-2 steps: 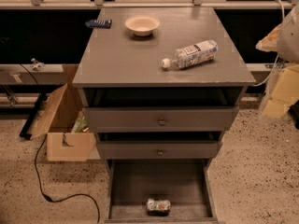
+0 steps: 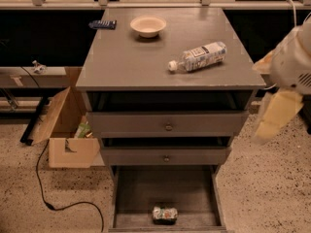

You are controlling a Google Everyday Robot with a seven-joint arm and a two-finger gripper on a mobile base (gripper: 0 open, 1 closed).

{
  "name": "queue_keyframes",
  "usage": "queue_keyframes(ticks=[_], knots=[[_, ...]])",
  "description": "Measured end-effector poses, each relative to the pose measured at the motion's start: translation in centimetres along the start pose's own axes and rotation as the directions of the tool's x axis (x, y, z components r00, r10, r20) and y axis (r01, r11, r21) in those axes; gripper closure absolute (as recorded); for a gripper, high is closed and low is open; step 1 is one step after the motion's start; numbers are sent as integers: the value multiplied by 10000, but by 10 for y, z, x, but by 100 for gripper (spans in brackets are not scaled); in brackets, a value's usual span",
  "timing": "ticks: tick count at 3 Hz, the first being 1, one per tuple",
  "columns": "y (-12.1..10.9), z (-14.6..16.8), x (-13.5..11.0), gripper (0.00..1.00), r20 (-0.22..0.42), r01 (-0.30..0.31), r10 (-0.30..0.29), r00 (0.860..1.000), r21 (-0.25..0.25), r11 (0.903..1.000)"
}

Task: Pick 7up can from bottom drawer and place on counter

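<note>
The 7up can (image 2: 164, 214) lies on its side on the floor of the open bottom drawer (image 2: 141, 193), near the drawer's front edge. The counter (image 2: 131, 62) is the grey top of the cabinet. My gripper (image 2: 273, 116) hangs blurred at the right edge of the view, beside the cabinet at the height of the upper drawers. It is well above and to the right of the can and holds nothing that I can see.
On the counter lie a clear plastic bottle (image 2: 199, 56), a beige bowl (image 2: 148, 26) and a dark remote (image 2: 102, 24). The two upper drawers (image 2: 167, 126) stand slightly pulled out. An open cardboard box (image 2: 68, 130) and a black cable (image 2: 46, 188) are on the floor at the left.
My arm at the right has dropped a little lower beside the cabinet. The can, bottle and drawers have not moved.
</note>
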State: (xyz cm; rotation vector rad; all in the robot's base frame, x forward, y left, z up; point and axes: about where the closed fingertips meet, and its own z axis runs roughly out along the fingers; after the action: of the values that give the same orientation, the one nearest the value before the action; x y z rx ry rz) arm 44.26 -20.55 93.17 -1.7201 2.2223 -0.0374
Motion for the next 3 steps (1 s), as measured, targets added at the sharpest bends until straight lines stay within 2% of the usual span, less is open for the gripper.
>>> queue_keyframes(ticks=[1, 2, 3], knots=[[12, 60, -3, 0, 639, -172, 193, 9978, -320, 9993], [28, 127, -9, 0, 1701, -705, 842, 9818, -855, 9938], [28, 127, -9, 0, 1695, -699, 838, 9820, -861, 9938]])
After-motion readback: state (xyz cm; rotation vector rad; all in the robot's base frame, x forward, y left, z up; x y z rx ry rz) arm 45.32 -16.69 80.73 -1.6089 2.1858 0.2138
